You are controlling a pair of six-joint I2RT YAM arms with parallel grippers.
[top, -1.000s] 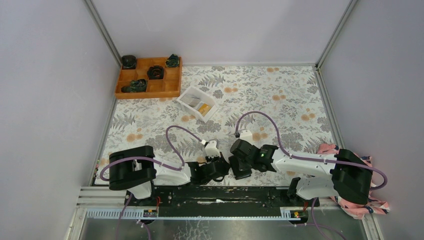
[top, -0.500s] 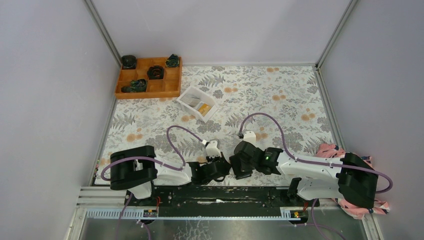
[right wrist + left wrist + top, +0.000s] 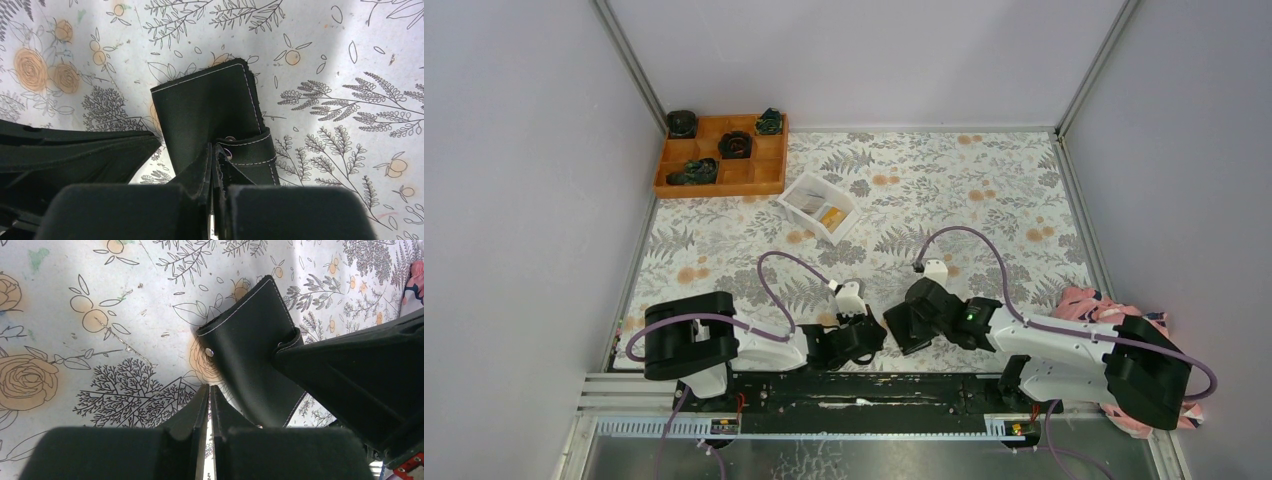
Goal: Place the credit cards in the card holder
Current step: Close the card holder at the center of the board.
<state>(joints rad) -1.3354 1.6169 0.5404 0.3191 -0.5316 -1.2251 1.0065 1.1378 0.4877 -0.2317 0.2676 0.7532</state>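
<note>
The black card holder point(image 3: 250, 347) lies shut on the floral mat at the near edge, between my two grippers point(image 3: 908, 341). Its snap stud shows on its face, and its clasp tab point(image 3: 252, 150) is unsnapped and lifted. My right gripper point(image 3: 213, 150) is shut, with the tab's edge at its tips, seemingly pinched. My left gripper point(image 3: 209, 392) is shut and empty, its tips on the mat beside the holder's left long edge. The credit cards, one whitish point(image 3: 809, 200) and one orange-yellow point(image 3: 831, 217), lie in a white tray point(image 3: 796, 193) farther back.
An orange compartmented box point(image 3: 722, 155) with dark items stands at the back left. A pink patterned cloth point(image 3: 1124, 310) lies at the right edge beside the right arm. Grey walls close in the mat on three sides.
My right arm has drawn back to the right, and its gripper has shifted slightly right at the card holder. The left arm has not moved.
</note>
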